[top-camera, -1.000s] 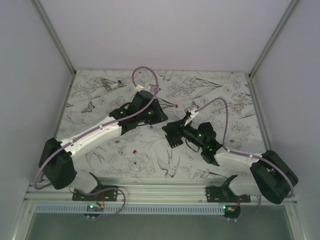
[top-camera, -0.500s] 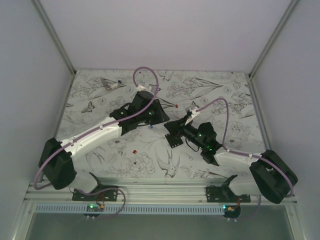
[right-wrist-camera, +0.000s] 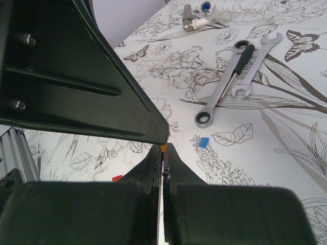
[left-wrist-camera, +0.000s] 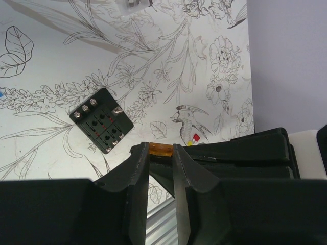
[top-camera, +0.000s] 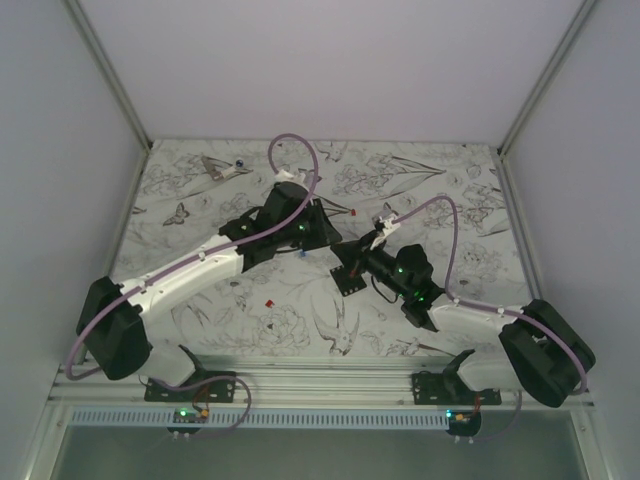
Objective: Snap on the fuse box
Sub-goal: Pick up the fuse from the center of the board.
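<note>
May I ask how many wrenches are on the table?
2, lying side by side in the right wrist view: the ratchet wrench and the open-end wrench. Others may be hidden.

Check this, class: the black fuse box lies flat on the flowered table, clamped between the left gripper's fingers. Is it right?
Not quite. The fuse box lies flat on the table, but it is not clamped: it sits apart from the left gripper. The left wrist view shows this.
</note>
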{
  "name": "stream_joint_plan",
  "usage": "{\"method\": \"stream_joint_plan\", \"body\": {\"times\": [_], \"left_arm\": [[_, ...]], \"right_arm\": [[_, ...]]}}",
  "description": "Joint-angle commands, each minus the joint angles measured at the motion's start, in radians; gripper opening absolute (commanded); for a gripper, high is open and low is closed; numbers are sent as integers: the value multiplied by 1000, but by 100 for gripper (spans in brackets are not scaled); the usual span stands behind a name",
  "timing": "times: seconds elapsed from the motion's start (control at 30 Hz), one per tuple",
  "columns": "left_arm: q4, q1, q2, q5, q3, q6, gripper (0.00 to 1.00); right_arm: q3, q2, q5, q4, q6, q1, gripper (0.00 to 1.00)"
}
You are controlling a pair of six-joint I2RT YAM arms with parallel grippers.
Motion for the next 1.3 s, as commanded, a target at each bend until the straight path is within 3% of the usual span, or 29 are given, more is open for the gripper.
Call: {"method": "stream_joint_plan", "body": {"times": [0.0,0.1,0.23,0.33,0.47,0.67,0.93,1.27], "left_arm": [[16,-8,-31,10,-12,20,24],[16,-3,-37,40,-7,77,32],[12,15,-61,99,-3,155,34],[5,32,-89,174,2,246,48],[-7,79,-168,288,-25,401,54],[-26,120,-249,556,-56,592,54],[-56,127,-251,679,-85,753,44],[-61,123,-207,784,-67,821,37]], "right_arm": [[30,-5,4,39,-32,7,0],[28,-17,-28,28,-56,3,0],[30,-34,-122,9,-96,-16,0],[39,-40,-221,-9,-113,-37,0],[65,-41,-387,-66,-135,-94,0],[104,-53,-621,-145,-159,-159,0],[175,-75,-833,-250,-191,-160,0],[200,-90,-911,-293,-201,-156,0]]}}
